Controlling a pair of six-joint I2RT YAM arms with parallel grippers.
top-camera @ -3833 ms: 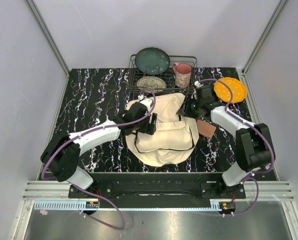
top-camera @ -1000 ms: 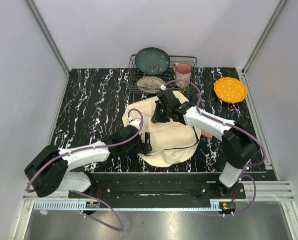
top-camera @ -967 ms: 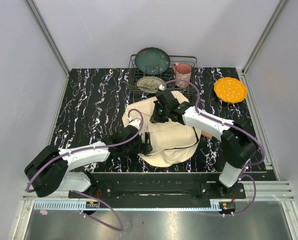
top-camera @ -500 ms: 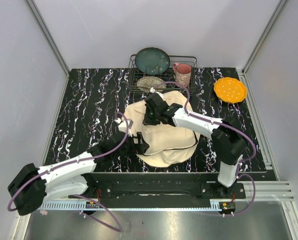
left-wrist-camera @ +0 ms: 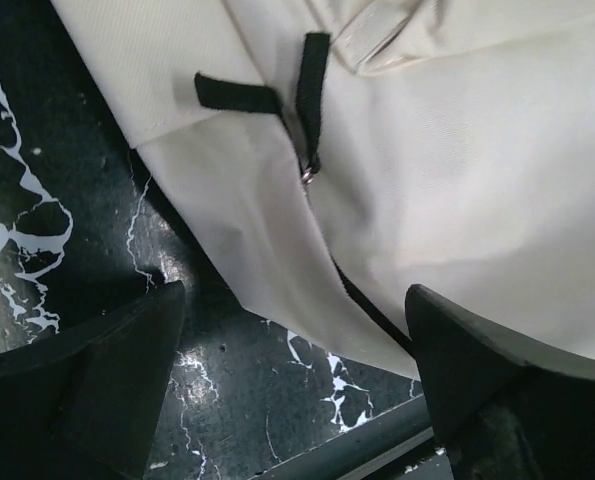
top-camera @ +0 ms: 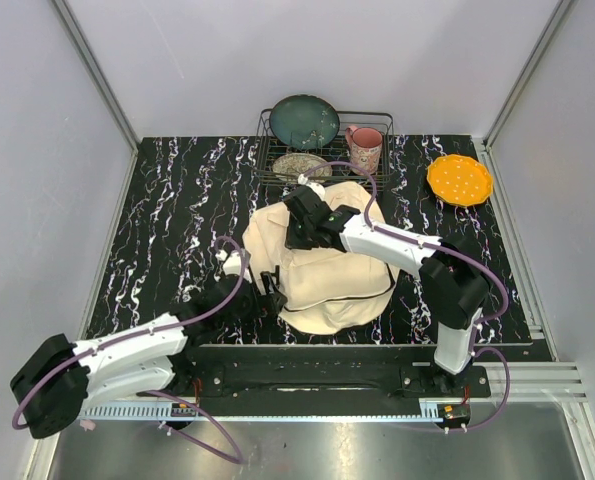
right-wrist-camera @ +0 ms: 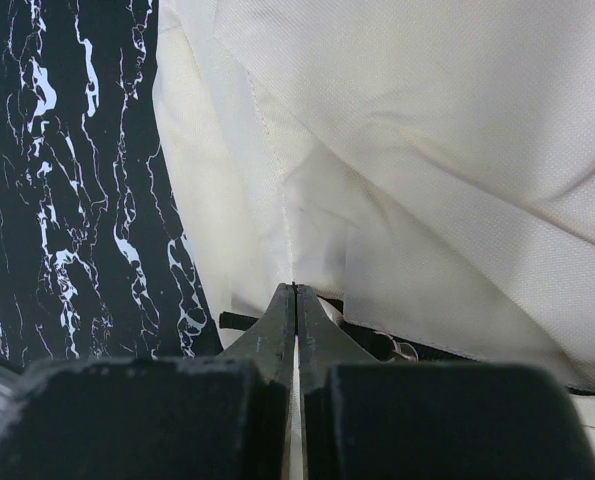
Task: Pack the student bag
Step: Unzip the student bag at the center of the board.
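The student bag (top-camera: 329, 272) is a cream canvas backpack with black trim, lying in the middle of the table. My right gripper (top-camera: 295, 228) is over its far-left part, shut on a fold of its cream cloth (right-wrist-camera: 427, 150); a strip of cloth shows between the closed fingers (right-wrist-camera: 277, 325). My left gripper (top-camera: 272, 296) is open and empty, low over the table at the bag's near-left edge. In the left wrist view the bag's side (left-wrist-camera: 427, 180) with a black zip pull (left-wrist-camera: 312, 100) lies just beyond the spread fingers (left-wrist-camera: 107, 370).
A wire dish rack (top-camera: 377, 117) stands behind the bag with a dark green plate (top-camera: 304, 120), a patterned plate (top-camera: 301, 165) and a pink mug (top-camera: 365, 148). An orange plate (top-camera: 459, 178) lies at the far right. The table's near edge runs close to my left gripper.
My left gripper has drawn back from the bag's left side toward the near edge. My right gripper has moved left across the bag's far part, and the cloth there has shifted left.
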